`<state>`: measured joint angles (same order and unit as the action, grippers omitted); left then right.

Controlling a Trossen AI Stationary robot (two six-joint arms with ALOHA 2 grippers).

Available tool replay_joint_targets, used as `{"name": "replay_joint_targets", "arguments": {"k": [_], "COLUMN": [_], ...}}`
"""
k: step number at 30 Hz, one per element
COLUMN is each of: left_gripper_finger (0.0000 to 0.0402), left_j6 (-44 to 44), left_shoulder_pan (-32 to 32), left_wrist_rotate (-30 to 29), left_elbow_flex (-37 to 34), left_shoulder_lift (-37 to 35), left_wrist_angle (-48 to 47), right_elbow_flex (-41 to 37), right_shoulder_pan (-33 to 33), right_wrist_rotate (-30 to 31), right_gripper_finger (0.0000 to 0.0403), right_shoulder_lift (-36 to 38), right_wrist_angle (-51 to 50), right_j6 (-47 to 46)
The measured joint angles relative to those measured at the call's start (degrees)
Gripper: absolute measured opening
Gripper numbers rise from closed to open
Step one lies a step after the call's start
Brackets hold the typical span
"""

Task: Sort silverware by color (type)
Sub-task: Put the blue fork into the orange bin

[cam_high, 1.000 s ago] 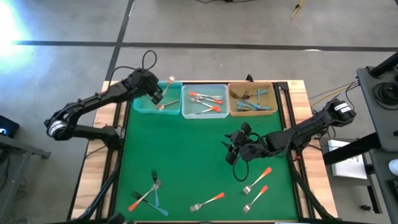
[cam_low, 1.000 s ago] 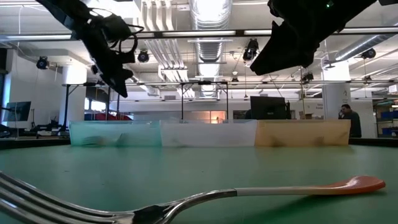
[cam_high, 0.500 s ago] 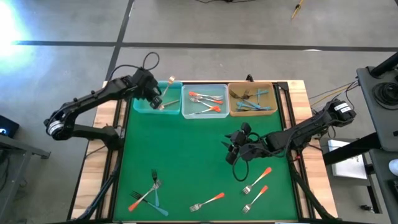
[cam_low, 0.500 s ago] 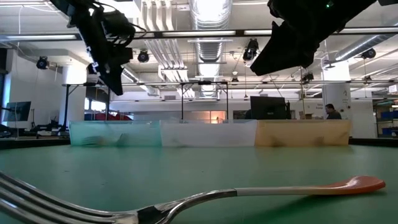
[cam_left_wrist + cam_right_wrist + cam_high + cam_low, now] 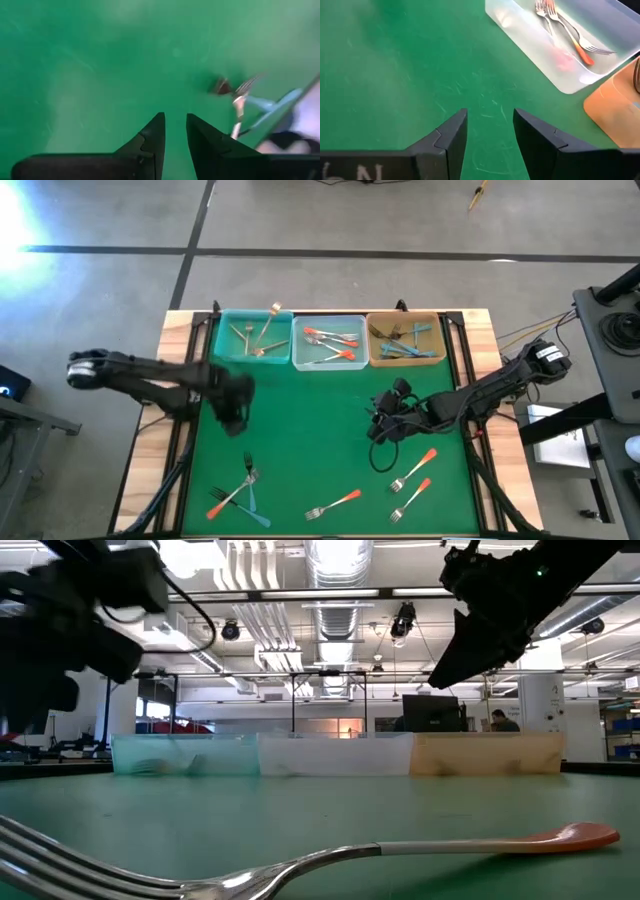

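Note:
Loose silverware lies on the green mat near its front edge. At the left, a crossed cluster [image 5: 238,485] holds an orange-handled and two blue-handled forks. One orange-handled fork [image 5: 333,502] lies in the middle and two more [image 5: 411,483] at the right. My left gripper [image 5: 236,422] hangs over the mat's left half, above and beyond the cluster [image 5: 245,102]. It points steeply down, narrowly open and empty. My right gripper [image 5: 378,430] hovers right of the mat's centre, open and empty [image 5: 490,125], beyond the two right forks.
Three bins stand in a row at the far edge. The teal one [image 5: 222,345] holds gold forks, one leaning over its rim. The clear one [image 5: 328,362] holds orange-handled forks and the tan one [image 5: 405,363] blue-handled ones. Bare mat lies between the grippers.
My left gripper has swung fast from above the teal bin toward the near edge and downward. It has tipped over and now points steeply at the mat by the left fork cluster. My right gripper has tipped down a little in place.

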<state>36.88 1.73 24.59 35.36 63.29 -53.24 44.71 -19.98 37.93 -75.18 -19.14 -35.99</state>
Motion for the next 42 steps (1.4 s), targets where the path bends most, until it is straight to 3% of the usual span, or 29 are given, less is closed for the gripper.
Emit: {"name": "replay_joint_targets", "arguments": {"k": [3, 12, 15, 18, 21, 24, 32, 36, 42], "left_gripper_finger": [0.0062, 0.0062, 0.0062, 0.0062, 0.0062, 0.0062, 0.0062, 0.0061, 0.0061], "left_j6": [10.27, 55.21, 55.79, 49.68, 46.75, 49.12, 53.08, 52.69, 64.09], "left_shoulder_pan": [-11.75, -43.63, -50.97, -55.87, -57.52, -57.35, -56.44, -55.04, -52.22], "left_wrist_rotate": [-6.88, -23.17, -29.94, -33.26, -33.38, -33.49, -32.50, -35.23, -33.40], "left_elbow_flex": [0.95, 4.50, 7.81, 11.45, 14.63, 16.60, 23.04, 26.89, 29.10], "left_shoulder_lift": [-0.77, 2.52, 5.39, 8.89, 13.21, 17.78, 30.76, 35.43, 40.68], "left_wrist_angle": [0.28, 8.41, 8.69, 8.25, 4.45, 3.44, 7.12, 6.89, 6.20], "right_elbow_flex": [0.00, -0.19, -0.22, -0.22, -0.22, -0.22, -0.22, -0.22, -0.22], "right_shoulder_pan": [0.54, 0.50, 0.52, 0.52, 0.52, 0.52, 0.52, 0.52, 0.52], "right_wrist_rotate": [0.02, -0.31, -0.33, -0.32, 2.12, 2.55, 2.49, 2.49, 2.41], "right_gripper_finger": [0.0153, 0.0153, 0.0153, 0.0153, 0.0152, 0.0153, 0.0145, 0.0144, 0.0144], "right_shoulder_lift": [0.00, -0.02, -0.02, -0.02, 0.00, 0.02, 0.04, 0.04, 0.07], "right_wrist_angle": [0.11, -0.08, -0.15, -0.22, -0.26, -0.22, 0.11, 0.12, 0.14], "right_j6": [-0.04, -2.97, -0.82, 2.76, 6.37, 10.30, 10.10, 10.10, 10.08]}}
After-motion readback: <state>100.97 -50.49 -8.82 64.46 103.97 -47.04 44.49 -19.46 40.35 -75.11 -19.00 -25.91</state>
